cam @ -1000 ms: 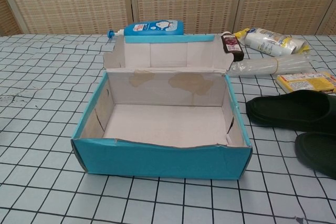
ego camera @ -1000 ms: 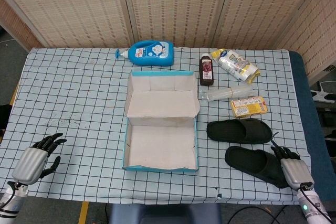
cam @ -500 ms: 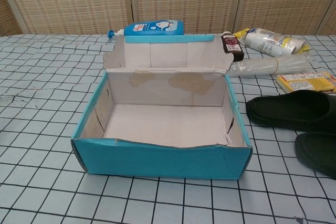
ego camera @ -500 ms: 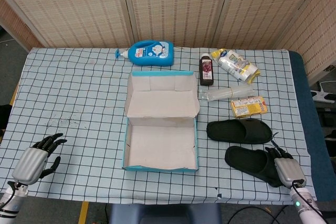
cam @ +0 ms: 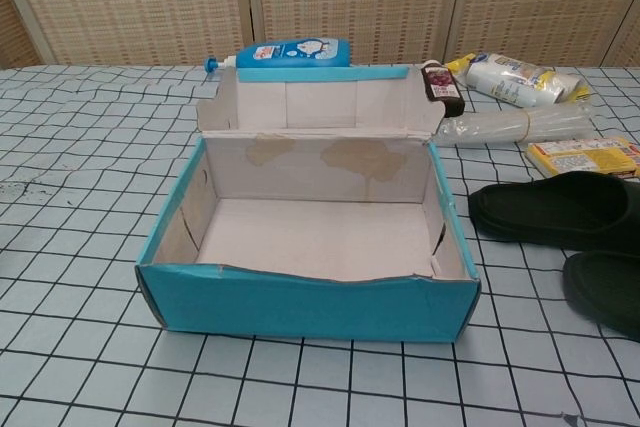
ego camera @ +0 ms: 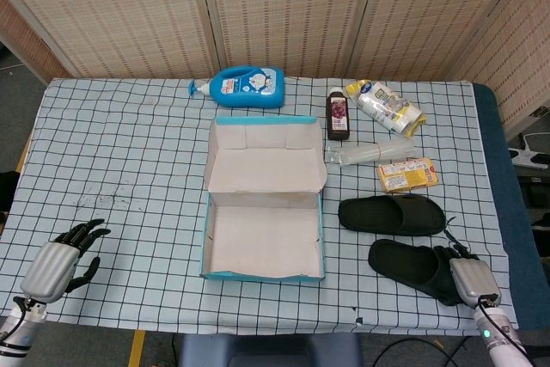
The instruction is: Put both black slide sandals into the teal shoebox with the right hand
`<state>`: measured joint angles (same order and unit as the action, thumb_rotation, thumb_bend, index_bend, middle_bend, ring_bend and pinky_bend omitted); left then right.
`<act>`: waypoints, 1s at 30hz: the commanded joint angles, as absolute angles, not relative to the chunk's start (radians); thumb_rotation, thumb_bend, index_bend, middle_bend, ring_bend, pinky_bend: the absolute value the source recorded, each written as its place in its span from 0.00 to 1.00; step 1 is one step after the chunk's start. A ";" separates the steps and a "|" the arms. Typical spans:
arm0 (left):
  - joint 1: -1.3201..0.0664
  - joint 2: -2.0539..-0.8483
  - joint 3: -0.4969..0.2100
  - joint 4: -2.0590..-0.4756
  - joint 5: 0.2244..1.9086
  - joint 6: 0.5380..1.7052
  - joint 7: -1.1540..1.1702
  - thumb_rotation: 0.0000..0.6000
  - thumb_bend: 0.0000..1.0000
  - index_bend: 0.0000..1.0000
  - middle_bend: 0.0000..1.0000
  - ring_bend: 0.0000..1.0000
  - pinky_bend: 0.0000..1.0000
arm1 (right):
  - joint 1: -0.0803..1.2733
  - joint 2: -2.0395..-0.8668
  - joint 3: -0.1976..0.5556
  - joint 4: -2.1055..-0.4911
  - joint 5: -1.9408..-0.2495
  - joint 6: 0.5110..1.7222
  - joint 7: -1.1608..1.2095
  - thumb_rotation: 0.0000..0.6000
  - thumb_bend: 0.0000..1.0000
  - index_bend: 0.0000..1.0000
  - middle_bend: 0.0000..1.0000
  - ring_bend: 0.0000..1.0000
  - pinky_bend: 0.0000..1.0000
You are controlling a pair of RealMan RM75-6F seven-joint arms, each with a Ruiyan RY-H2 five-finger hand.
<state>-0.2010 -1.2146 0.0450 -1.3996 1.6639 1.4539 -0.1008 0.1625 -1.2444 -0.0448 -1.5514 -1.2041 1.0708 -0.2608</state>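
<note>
My right hand (ego camera: 471, 277) sits at the right end of the nearer black slide sandal (ego camera: 412, 267), to the right of the open teal cardboard shoebox (ego camera: 263, 273). Since a second ago it has dropped lower along the sandal's end, and in the last half second it has barely shifted. Its dark fingers (ego camera: 453, 254) lie against the sandal's edge, but I cannot tell whether they are clamped on it or only touching. The sandal itself has not moved on the checked tablecloth (ego camera: 129, 152). The farther black slide sandal (ego camera: 392, 214) lies just behind it, also right of the shoebox, close to the box's wall but apart from it. The shoebox holds nothing, lid flap standing open at the back. My left hand (ego camera: 58, 262) rests well to the left of the shoebox, unchanged, fingers loosely apart, holding nothing
</note>
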 commanded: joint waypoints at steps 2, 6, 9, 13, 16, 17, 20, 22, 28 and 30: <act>-0.201 -1.215 0.045 -1.400 1.664 1.454 -0.100 1.00 0.50 0.23 0.13 0.19 0.40 | 0.153 -1.258 -0.042 -1.535 -1.230 1.101 -0.237 1.00 0.00 0.30 0.31 0.19 0.35; -0.201 -1.215 0.045 -1.399 1.664 1.453 -0.100 1.00 0.50 0.23 0.13 0.19 0.40 | 0.144 -1.270 -0.039 -1.518 -1.249 1.127 -0.220 1.00 0.01 0.41 0.39 0.28 0.43; -0.202 -1.215 0.046 -1.400 1.664 1.452 -0.099 1.00 0.50 0.23 0.13 0.19 0.40 | 0.141 -1.271 -0.039 -1.514 -1.252 1.132 -0.215 1.00 0.06 0.46 0.43 0.32 0.47; -0.202 -1.215 0.046 -1.400 1.665 1.453 -0.097 1.00 0.50 0.23 0.13 0.19 0.40 | 0.135 -1.267 -0.039 -1.519 -1.261 1.145 -0.207 1.00 0.07 0.49 0.45 0.35 0.50; -0.201 -1.215 0.046 -1.400 1.665 1.453 -0.096 1.00 0.50 0.23 0.13 0.19 0.40 | 0.126 -1.253 -0.042 -1.536 -1.280 1.168 -0.198 1.00 0.07 0.51 0.46 0.36 0.51; -0.201 -1.215 0.046 -1.400 1.665 1.453 -0.096 1.00 0.50 0.23 0.13 0.19 0.40 | 0.123 -1.246 -0.044 -1.545 -1.287 1.177 -0.195 1.00 0.07 0.51 0.46 0.36 0.51; -0.202 -1.215 0.047 -1.401 1.666 1.454 -0.095 1.00 0.50 0.23 0.13 0.19 0.40 | 0.108 -1.211 -0.056 -1.592 -1.322 1.210 -0.185 1.00 0.07 0.53 0.47 0.37 0.52; -0.202 -1.215 0.047 -1.401 1.666 1.453 -0.094 1.00 0.50 0.23 0.13 0.19 0.40 | 0.097 -1.178 -0.068 -1.633 -1.351 1.233 -0.178 1.00 0.07 0.54 0.48 0.38 0.53; -0.202 -1.216 0.048 -1.402 1.667 1.453 -0.092 1.00 0.50 0.24 0.13 0.19 0.40 | 0.065 -1.066 -0.095 -1.761 -1.442 1.316 -0.153 1.00 0.07 0.54 0.48 0.38 0.53; -0.202 -1.216 0.048 -1.402 1.666 1.452 -0.090 1.00 0.50 0.23 0.13 0.19 0.40 | 0.057 -1.037 -0.096 -1.795 -1.485 1.355 -0.142 1.00 0.07 0.54 0.48 0.38 0.53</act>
